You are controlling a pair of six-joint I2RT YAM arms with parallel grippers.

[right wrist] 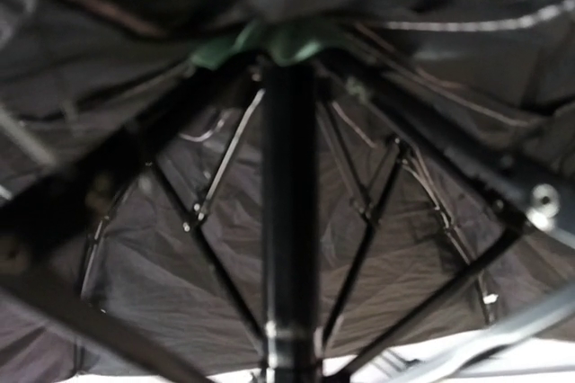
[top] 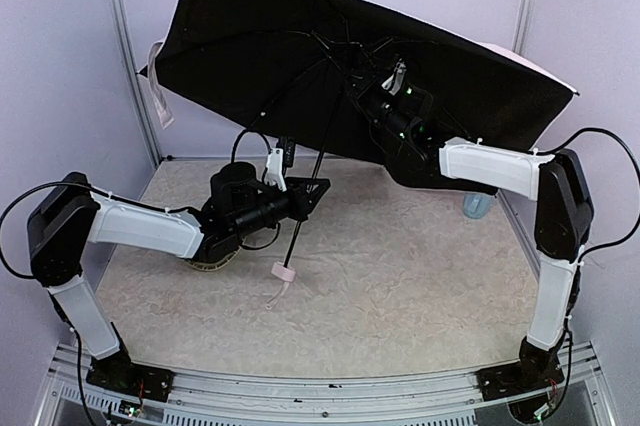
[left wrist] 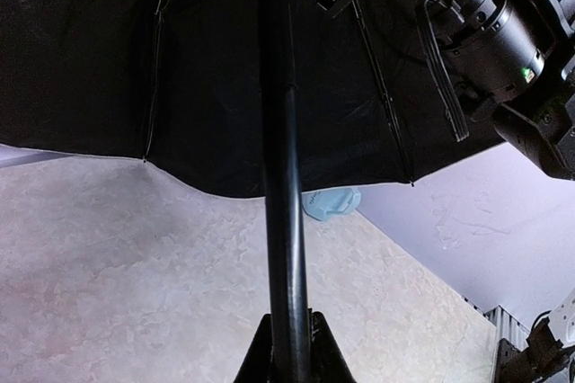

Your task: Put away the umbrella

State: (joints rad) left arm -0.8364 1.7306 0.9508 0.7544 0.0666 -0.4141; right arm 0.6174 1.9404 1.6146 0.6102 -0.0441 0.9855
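The umbrella (top: 250, 46) is open and held over the table (top: 420, 276). Its canopy (top: 470, 96) is tilted at the far side, with the black underside turned to the top camera. The shaft (top: 318, 151) is the long axis that matters to me. It goes from the small pink handle (top: 284, 270), low and near the centre of the table, up and away slightly to the right, into the ribs (right wrist: 216, 167).

My left gripper (top: 308, 193) comes from the left and is clenched on the low part of the shaft, a little above the handle. In the left wrist view the black tube passes straight between the fingers (left wrist: 260, 351).

My right gripper (top: 378, 86) reaches in from the right, high under the canopy, just beside the upper shaft where the ribs meet. Its wrist view shows the shaft going up the middle to a green piece (right wrist: 287, 41). I cannot tell if these fingers are grasping something or are only close to it.

I judge that the next move is to slide the rib collar down the shaft toward the handle. The right arm is nearer for that, and the left arm must hold the axis firm.
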